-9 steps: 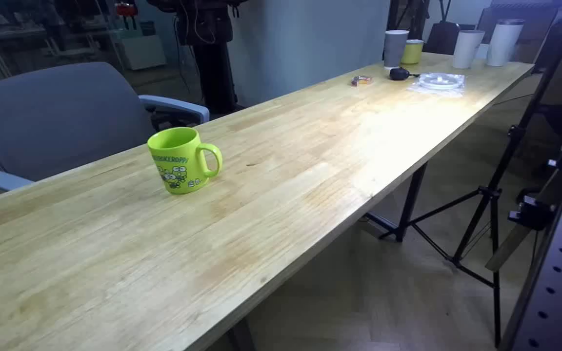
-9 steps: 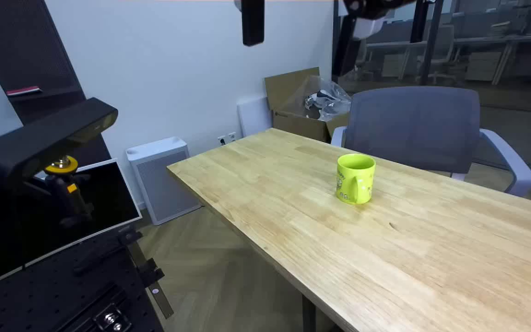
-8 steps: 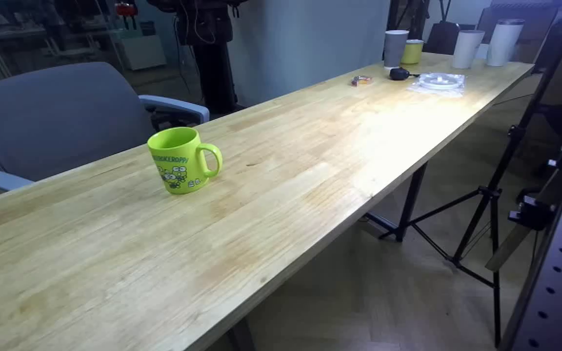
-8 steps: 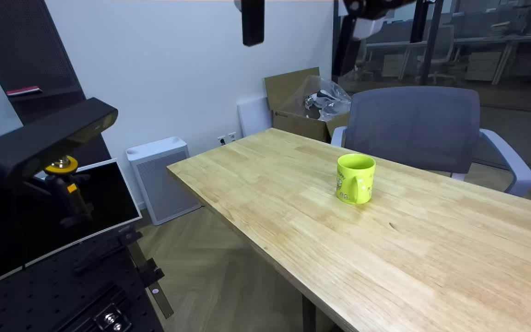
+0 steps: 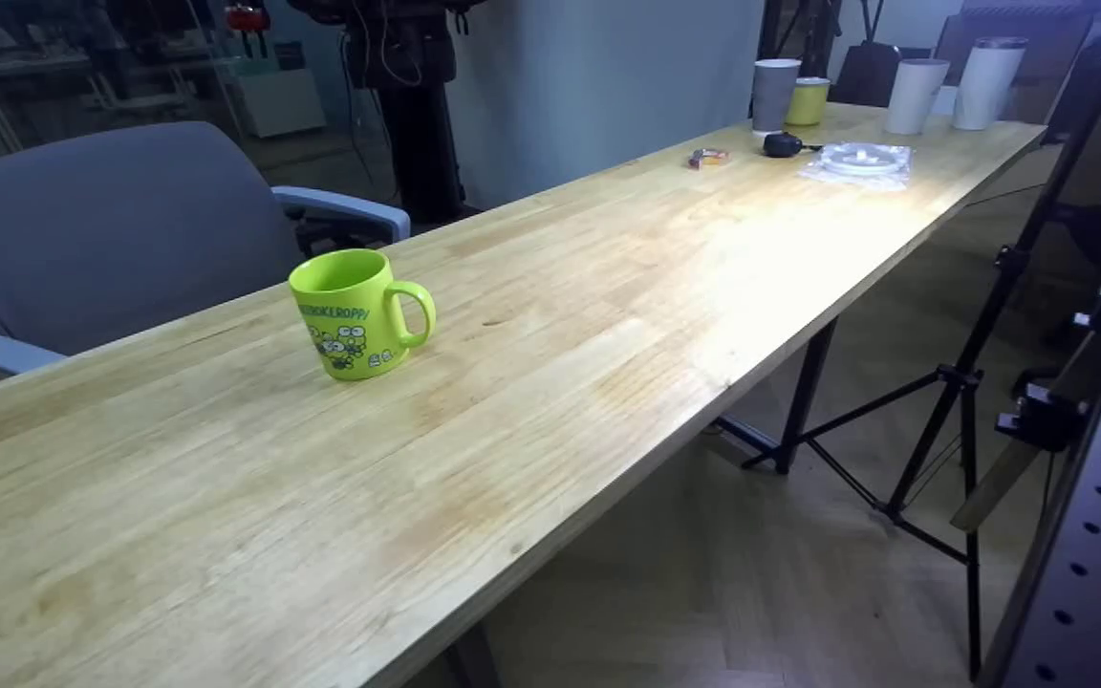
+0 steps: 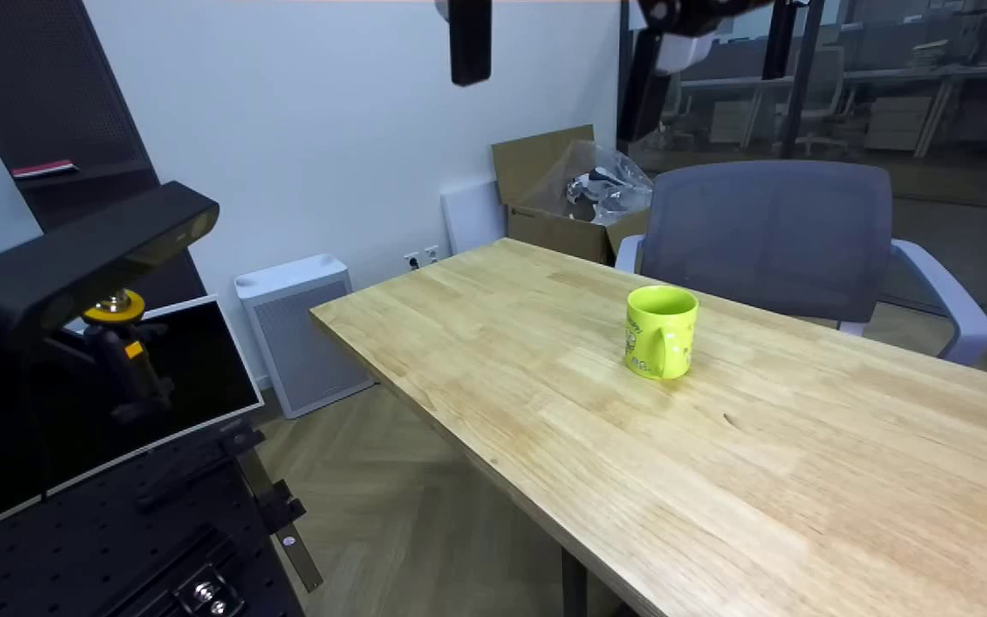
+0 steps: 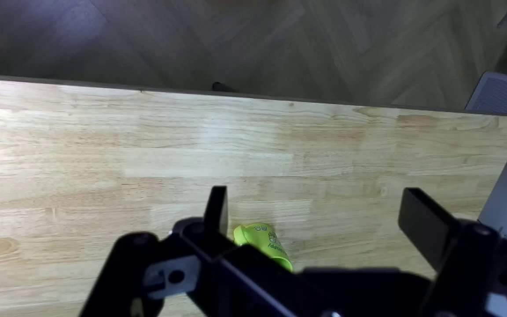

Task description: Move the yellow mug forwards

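the yellow mug (image 6: 661, 332) stands upright on the tabletop (image 6: 502, 343), near the long edge by the chair (image 6: 768, 231); the gripper (image 7: 315, 209) hangs above, spread wide, holding nothing; the mug is likely stiff, smooth, fairly light, chippable ceramic; best pinch its walls, clear of the handle (image 5: 429, 313); dark lettering (image 5: 338, 312), its start hidden, seems to read "keroppi".

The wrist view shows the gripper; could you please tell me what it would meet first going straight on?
Likely the wooden tabletop; the gripper seems aimed beside the yellow mug, though depth is unclear.
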### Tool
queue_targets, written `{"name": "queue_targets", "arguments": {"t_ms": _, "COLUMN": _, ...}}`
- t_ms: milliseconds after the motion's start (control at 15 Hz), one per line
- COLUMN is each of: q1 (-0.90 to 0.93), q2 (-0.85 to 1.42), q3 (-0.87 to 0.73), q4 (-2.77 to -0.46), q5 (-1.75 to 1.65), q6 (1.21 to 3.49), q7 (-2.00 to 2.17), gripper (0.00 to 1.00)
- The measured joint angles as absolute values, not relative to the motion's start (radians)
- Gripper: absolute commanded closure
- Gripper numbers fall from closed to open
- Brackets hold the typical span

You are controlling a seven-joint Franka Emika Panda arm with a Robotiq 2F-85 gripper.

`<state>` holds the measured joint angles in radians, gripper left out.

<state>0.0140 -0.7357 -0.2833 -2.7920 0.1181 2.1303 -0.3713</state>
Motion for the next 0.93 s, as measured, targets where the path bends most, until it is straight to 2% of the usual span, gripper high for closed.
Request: {"name": "queue_targets", "arguments": {"t_ms": 933, "q1": 0.013, "q2": -0.713, "q3": -0.282, "q4": -2.79, "q5": 0.118, "q6": 2.172, "q7": -0.387, "gripper": 0.0}}
